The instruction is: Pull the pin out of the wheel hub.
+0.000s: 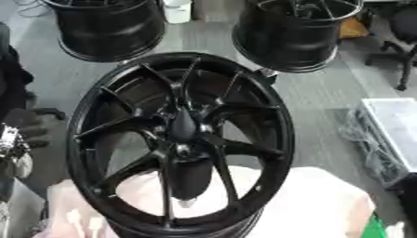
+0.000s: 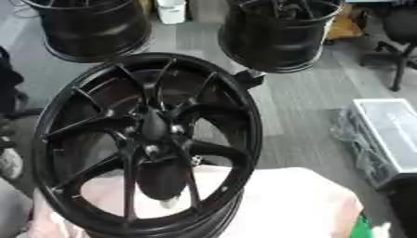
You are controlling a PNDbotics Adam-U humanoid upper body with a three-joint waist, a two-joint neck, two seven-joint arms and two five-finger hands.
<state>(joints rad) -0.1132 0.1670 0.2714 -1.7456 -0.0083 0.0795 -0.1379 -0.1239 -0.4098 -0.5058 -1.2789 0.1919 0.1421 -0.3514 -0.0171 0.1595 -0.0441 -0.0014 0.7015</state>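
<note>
1. A large black wheel hub [image 1: 181, 139] fills the middle of the scene, lying tilted with its open face up, its near rim resting on a pale pink cloth [image 1: 309, 204] that covers the near surface.
2. Its thin spokes run in from the rim to a black centre boss [image 1: 184, 125], which stands up from the middle of the wheel.
3. Just near and right of that boss, at the root of the spokes, a small bright spot [image 2: 175, 128] shows in the right eye view; whether it is the pin cannot be told.
4. A second small pale glint [image 2: 196, 161] shows near the spoke root on the right, lower in the wheel; its nature cannot be told either.
5. At the left edge of the left eye view, beside the wheel's left rim, a metal, silver-coloured part [image 1: 10, 139] shows against something dark; whether it is the robot's left hand, and how its fingers stand, cannot be told.
6. The right hand shows in neither view.
7. Two more black wheels stand on the grey floor at the far side, one at far left [image 1: 110, 28] and one at far right [image 1: 293, 32], well apart from the near wheel.
8. A white-topped box with clear plastic wrap [image 1: 391, 135] lies on the floor at the right.
9. A black office chair [image 2: 399, 32] stands at the far right corner.
</note>
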